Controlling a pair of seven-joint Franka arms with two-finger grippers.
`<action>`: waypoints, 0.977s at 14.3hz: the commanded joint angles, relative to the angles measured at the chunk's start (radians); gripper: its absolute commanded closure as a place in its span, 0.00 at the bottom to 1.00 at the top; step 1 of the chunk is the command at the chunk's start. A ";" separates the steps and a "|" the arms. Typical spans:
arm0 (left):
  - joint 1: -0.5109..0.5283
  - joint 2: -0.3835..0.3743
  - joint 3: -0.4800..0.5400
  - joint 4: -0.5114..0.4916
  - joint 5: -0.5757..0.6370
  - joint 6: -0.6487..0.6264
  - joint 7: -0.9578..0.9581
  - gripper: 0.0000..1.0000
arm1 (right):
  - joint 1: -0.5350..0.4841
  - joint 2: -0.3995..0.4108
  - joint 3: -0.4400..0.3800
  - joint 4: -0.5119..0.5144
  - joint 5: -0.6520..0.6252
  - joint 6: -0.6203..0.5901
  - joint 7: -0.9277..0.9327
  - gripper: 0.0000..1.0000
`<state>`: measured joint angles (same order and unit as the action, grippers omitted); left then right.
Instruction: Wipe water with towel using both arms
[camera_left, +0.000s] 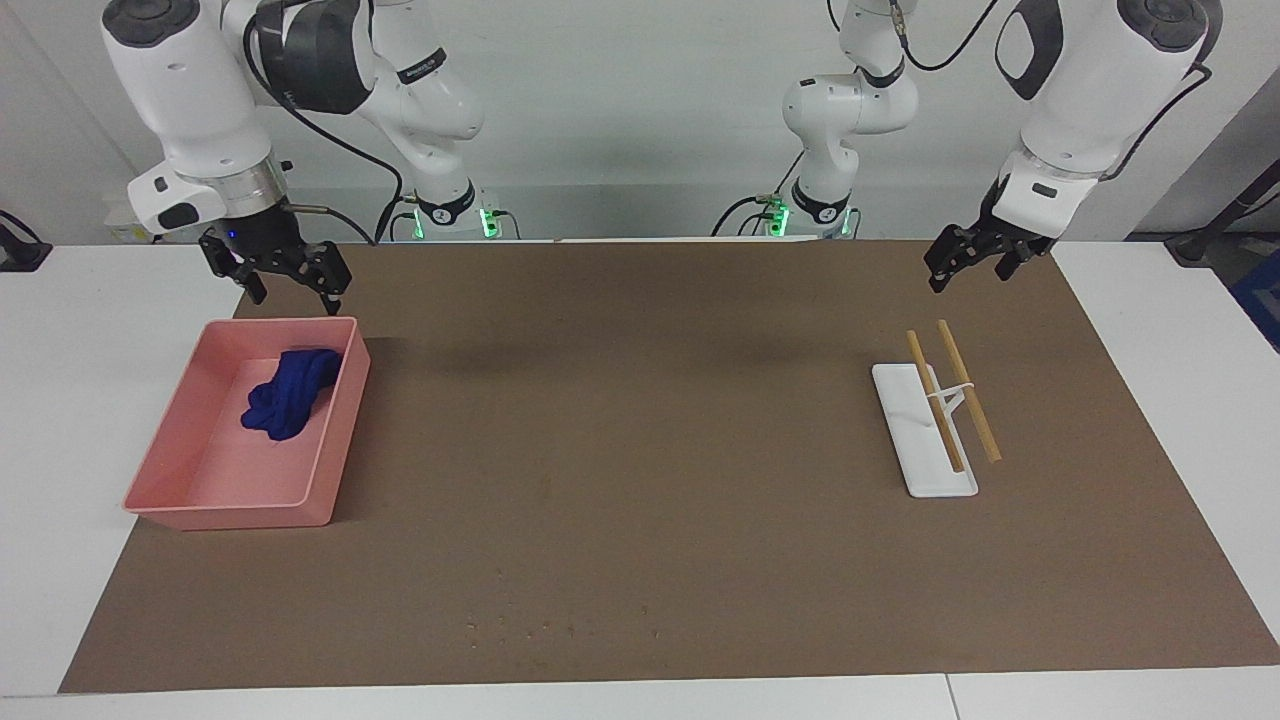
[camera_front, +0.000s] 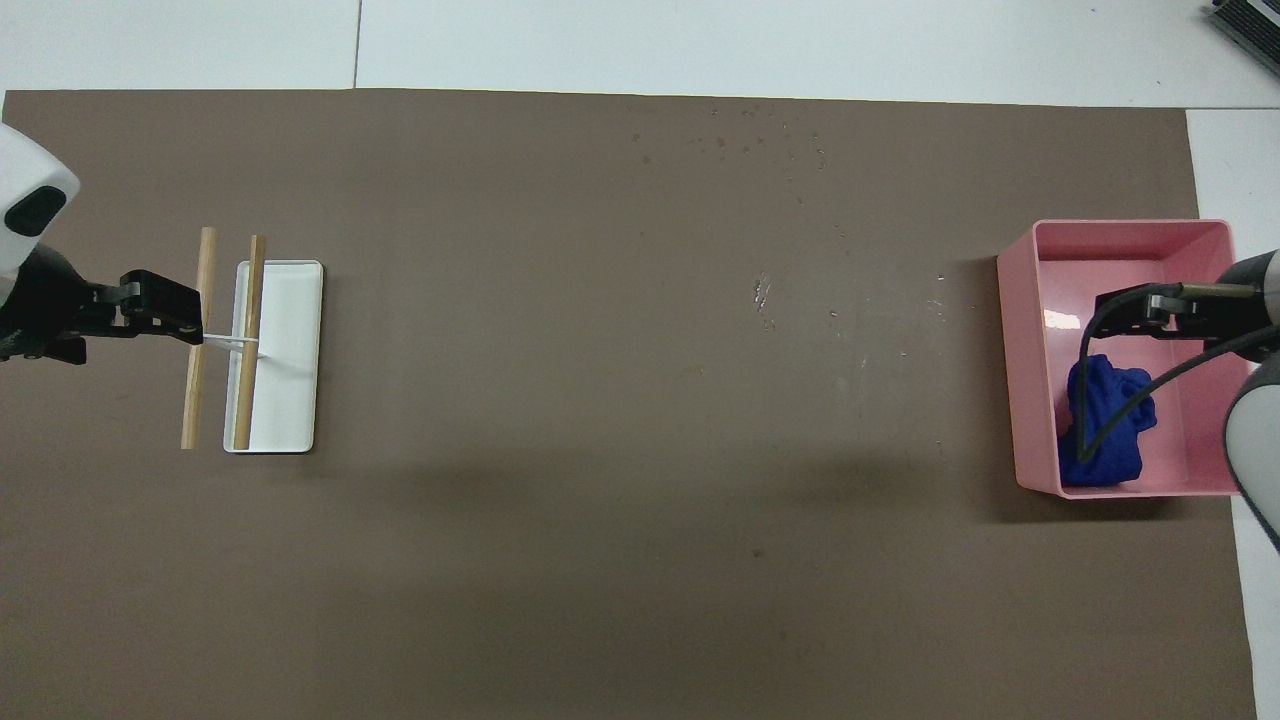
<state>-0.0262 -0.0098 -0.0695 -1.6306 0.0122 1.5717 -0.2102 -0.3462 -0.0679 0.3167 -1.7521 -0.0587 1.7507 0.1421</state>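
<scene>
Towel: the blue towel (camera_left: 289, 392) lay bunched in the pink tray (camera_left: 160, 470), against the tray wall nearer the robots, with nothing gripping it
Right tool: my right tool (camera_left: 287, 282) hung above the tray, its fingers spread and empty, clear of the towel
Left tool: my left tool (camera_left: 962, 265) waited in the air well apart from the tray, at the left arm's end of the surface, fingers spread, holding nothing
Rack: a white base (camera_left: 922, 432) carrying two wooden sticks (camera_left: 952, 393) stood well apart from the tray, below my left tool
Water: small droplets (camera_front: 765, 292) speckled the brown mat (camera_left: 640, 560) between the tray and the rack, and more drops (camera_left: 560, 628) lay farther from the robots than the tray
Done: I judged the towel parked in its tray, with neither arm working it
Left: the droplets on the mat looked unwiped to me, so either the wiping had not properly cleared them or it was yet to be carried out
Doubt: I could not tell from this alone whether the towel was damp
</scene>
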 joint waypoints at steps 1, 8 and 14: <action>-0.014 -0.022 0.008 -0.029 0.011 0.019 0.006 0.00 | -0.010 0.028 0.027 0.081 0.017 -0.052 0.014 0.00; -0.032 -0.021 0.008 -0.029 0.011 0.033 0.008 0.00 | 0.087 0.076 -0.028 0.239 0.022 -0.198 0.021 0.00; -0.054 -0.022 0.008 -0.034 0.009 0.044 0.009 0.00 | 0.314 0.069 -0.291 0.249 0.036 -0.247 0.019 0.00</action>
<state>-0.0706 -0.0098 -0.0705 -1.6310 0.0122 1.5937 -0.2091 -0.0643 -0.0147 0.0633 -1.5342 -0.0432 1.5547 0.1514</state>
